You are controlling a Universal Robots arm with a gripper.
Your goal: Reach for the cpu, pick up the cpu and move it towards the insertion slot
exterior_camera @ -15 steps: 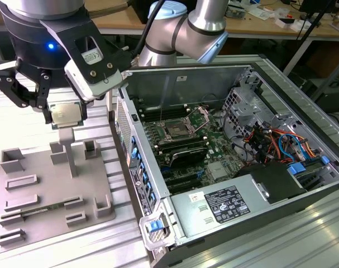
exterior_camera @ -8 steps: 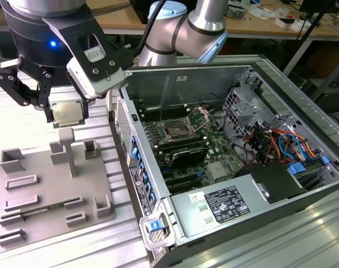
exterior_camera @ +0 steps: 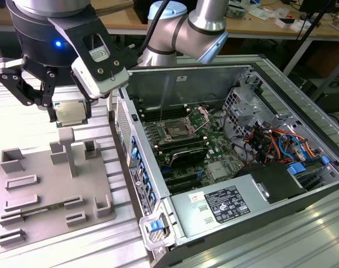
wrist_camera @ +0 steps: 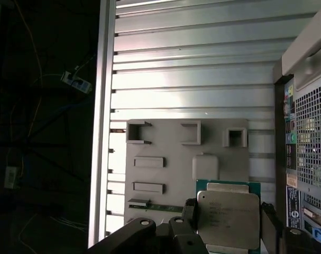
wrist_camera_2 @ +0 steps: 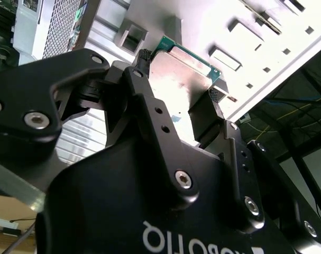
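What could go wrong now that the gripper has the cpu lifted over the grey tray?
The gripper pinches the cpu only by two edges, so it might slip or tilt. The case wall stands between it and the insertion slot; a low path could clip it.

Print on cpu (wrist_camera: 227, 218), power supply label (exterior_camera: 227, 204): illegible.

Ribbed metal table (exterior_camera: 309, 240) bears grey tray (exterior_camera: 46, 192), computer case (exterior_camera: 175, 84).

The gripper (exterior_camera: 72, 111) is hanging fingers-down (wrist_camera_2: 147, 90), pinching the cpu (exterior_camera: 73, 114) between them, the arm (exterior_camera: 205, 28) bending behind it.
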